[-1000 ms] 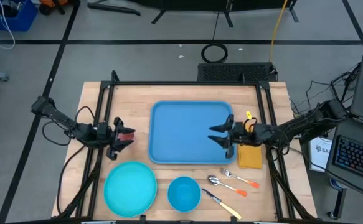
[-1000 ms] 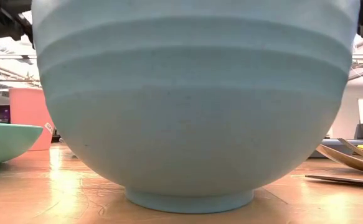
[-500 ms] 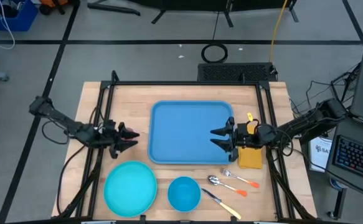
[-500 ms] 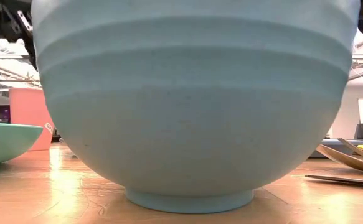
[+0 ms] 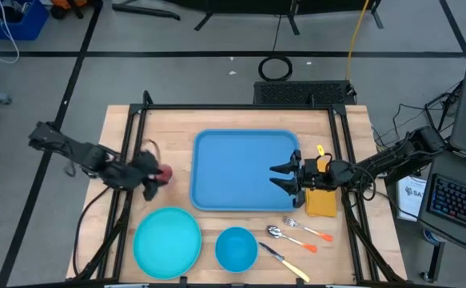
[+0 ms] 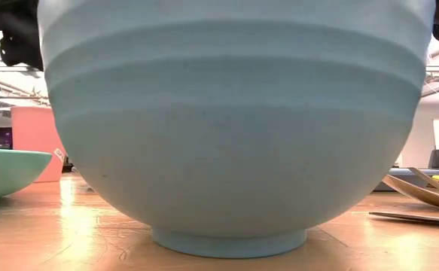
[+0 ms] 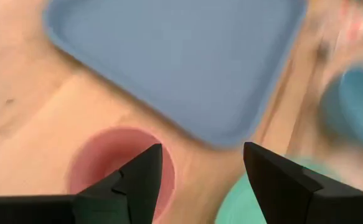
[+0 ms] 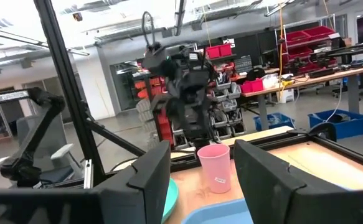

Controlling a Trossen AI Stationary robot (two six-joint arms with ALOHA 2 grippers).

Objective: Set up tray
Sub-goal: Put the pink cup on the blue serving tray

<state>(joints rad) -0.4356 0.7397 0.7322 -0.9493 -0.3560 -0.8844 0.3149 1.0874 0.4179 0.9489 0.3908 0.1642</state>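
Left gripper (image 5: 154, 178) is held above the pink cup (image 5: 165, 173), fingers apart, nothing gripped. Tray (image 5: 240, 172) is centred on the table (image 5: 217, 118). Right gripper (image 5: 284, 176) is poised over the tray's right edge, fingers apart, empty.

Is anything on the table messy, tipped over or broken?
Nothing stands out. The tray lies flat and bare, the pink cup stands upright beside it, and the plate, bowl and cutlery sit tidily along the table's front. No spills or damage show.
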